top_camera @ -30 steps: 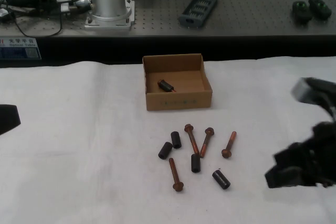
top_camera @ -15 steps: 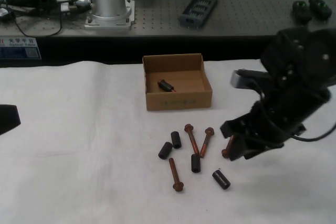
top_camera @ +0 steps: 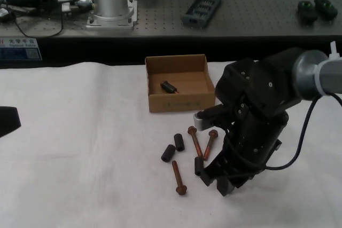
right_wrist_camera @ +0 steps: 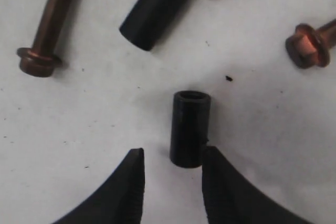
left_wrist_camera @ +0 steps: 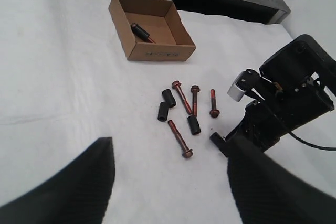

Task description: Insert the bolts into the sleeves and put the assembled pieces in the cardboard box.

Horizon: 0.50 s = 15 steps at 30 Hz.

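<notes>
1. Since a second ago our right hand [right_wrist_camera: 171,156] swung in over the white-covered worktop [top_camera: 80,158].
2. We held it open, fingers [right_wrist_camera: 126,182] flanking one end of a short black cylindrical sleeve [right_wrist_camera: 190,128] lying flat near copper-coloured bolts [right_wrist_camera: 47,30].

High view forward-down over bench [top_camera: 80,132], left wrist distant, right wrist close, all sharing bolts [top_camera: 177,175]

Wide stretch of white worktop [top_camera: 80,158] left of the scattered parts, open for passage. On the right, blocked by the bulky right arm [top_camera: 256,110] low over the cluster. Between the spread fingers of the right tool [right_wrist_camera: 172,153], one lying sleeve [right_wrist_camera: 190,128]. Close beyond, another sleeve [right_wrist_camera: 156,9] and bolts [right_wrist_camera: 44,30]. Behind, the cardboard box [top_camera: 181,102], open-topped.
</notes>
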{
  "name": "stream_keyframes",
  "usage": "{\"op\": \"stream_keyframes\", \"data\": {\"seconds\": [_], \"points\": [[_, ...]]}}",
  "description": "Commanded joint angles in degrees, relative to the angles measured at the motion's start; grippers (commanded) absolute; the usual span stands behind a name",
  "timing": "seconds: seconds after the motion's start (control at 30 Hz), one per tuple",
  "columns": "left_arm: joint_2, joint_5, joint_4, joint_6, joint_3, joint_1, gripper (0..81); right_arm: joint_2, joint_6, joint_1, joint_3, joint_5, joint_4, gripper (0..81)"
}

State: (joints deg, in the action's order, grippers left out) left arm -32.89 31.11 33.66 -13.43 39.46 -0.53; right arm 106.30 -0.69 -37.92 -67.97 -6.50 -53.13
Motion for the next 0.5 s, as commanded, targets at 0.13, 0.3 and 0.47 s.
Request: {"op": "stream_keyframes", "data": {"seconds": [0.13,0.3,0.47], "points": [[-0.1,0.0,-0.3,0.7,0.4,0.2,45.5,0.1,-0.7,-0.1,-0.4,0.5,1.6,27.4],[-0.1,0.0,-0.3,0.7,0.4,0.2,45.5,0.1,-0.7,-0.3,-0.4,0.5,3.5,27.4],[-0.1,-1.0,-0.3,0.7,0.4,0.2,45.5,0.1,-0.7,-0.3,-0.3,0.5,3.5,27.4]]}}
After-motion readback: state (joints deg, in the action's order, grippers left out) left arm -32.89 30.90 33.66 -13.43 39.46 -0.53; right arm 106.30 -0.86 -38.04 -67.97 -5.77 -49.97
